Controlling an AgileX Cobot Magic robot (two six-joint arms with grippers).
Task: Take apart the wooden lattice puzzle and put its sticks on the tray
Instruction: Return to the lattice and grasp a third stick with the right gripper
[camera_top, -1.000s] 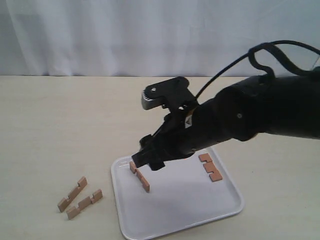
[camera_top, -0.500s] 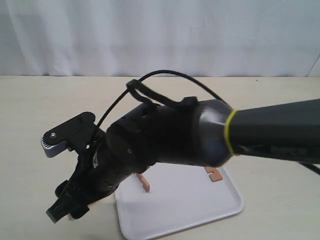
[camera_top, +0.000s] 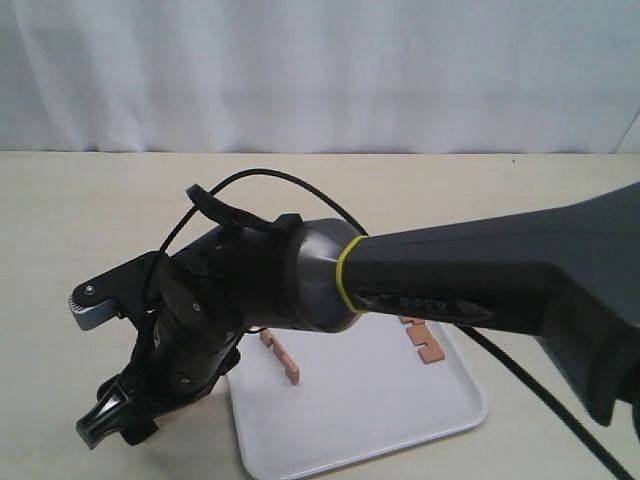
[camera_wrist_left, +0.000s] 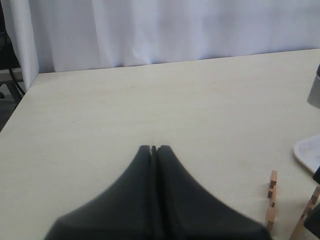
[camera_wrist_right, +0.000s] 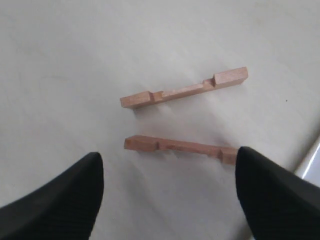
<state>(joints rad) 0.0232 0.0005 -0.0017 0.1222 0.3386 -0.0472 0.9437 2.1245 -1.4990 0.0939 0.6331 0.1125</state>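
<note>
No crossed lattice shows, only single notched sticks. Two sticks lie on the white tray (camera_top: 380, 410): one stick (camera_top: 281, 356) near its left rim, another stick (camera_top: 423, 337) at its far right. Two more lie side by side on the bare table, a farther stick (camera_wrist_right: 184, 89) and a nearer stick (camera_wrist_right: 180, 146). My right gripper (camera_wrist_right: 167, 197) hangs open just above them, its fingers wide on either side of the nearer stick's length, touching nothing. In the exterior view that gripper (camera_top: 112, 420) sits left of the tray and hides both table sticks. My left gripper (camera_wrist_left: 153, 149) is shut and empty.
The right arm (camera_top: 420, 285) stretches across the tray from the right and covers only its far edge. A white curtain closes the back of the table. The left wrist view catches the table sticks (camera_wrist_left: 271, 199) and a bit of tray rim (camera_wrist_left: 306, 150) at its edge.
The right arm swung left from above the tray to over the two table sticks and dropped lower. The stick near the tray's left rim stayed where it lay.
</note>
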